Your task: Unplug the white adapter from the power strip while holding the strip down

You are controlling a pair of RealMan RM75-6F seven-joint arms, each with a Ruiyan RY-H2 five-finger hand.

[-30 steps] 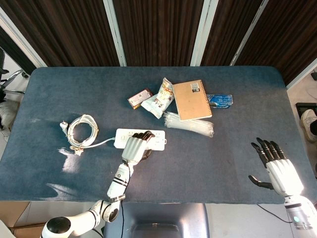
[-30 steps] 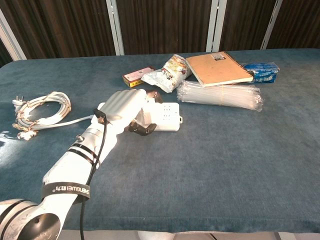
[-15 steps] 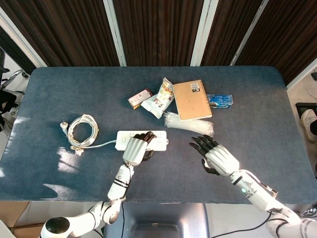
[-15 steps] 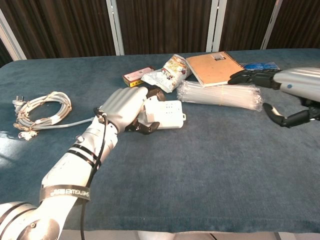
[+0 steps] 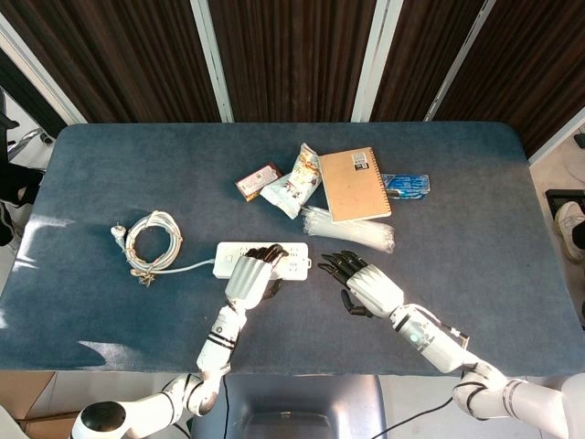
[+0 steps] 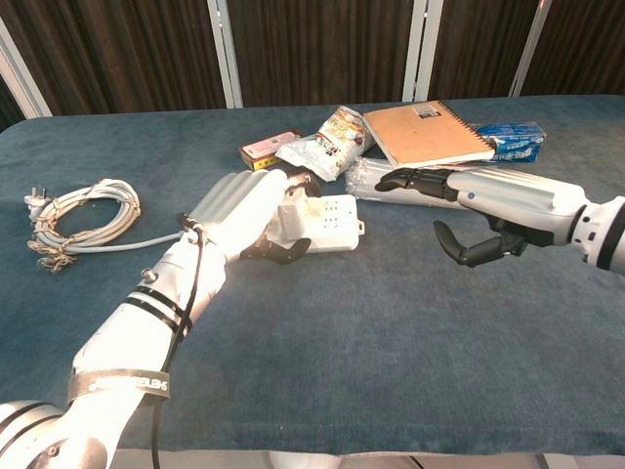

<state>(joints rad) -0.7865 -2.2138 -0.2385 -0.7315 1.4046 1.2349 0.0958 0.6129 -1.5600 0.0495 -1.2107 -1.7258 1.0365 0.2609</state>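
The white power strip (image 5: 291, 258) (image 6: 330, 224) lies mid-table, its cable running left to a coil (image 5: 152, 241). My left hand (image 5: 249, 275) (image 6: 240, 209) lies over the strip's middle, fingers on top and thumb curled against its near edge, holding it. The white adapter (image 6: 293, 209) stands on the strip right beside those fingers; the head view hides it under the hand. My right hand (image 5: 363, 282) (image 6: 475, 211) hovers open just right of the strip, fingers spread toward it, touching nothing.
Behind the strip lie a clear plastic packet (image 5: 348, 229), a brown notebook (image 5: 355, 184), a snack bag (image 5: 295, 181), a small red box (image 5: 259, 181) and a blue packet (image 5: 407, 186). The coiled cable with its plug (image 6: 82, 216) occupies the left.
My right hand swept in from the table's far right edge to just right of the strip. The strip shifted slightly right under my left hand.
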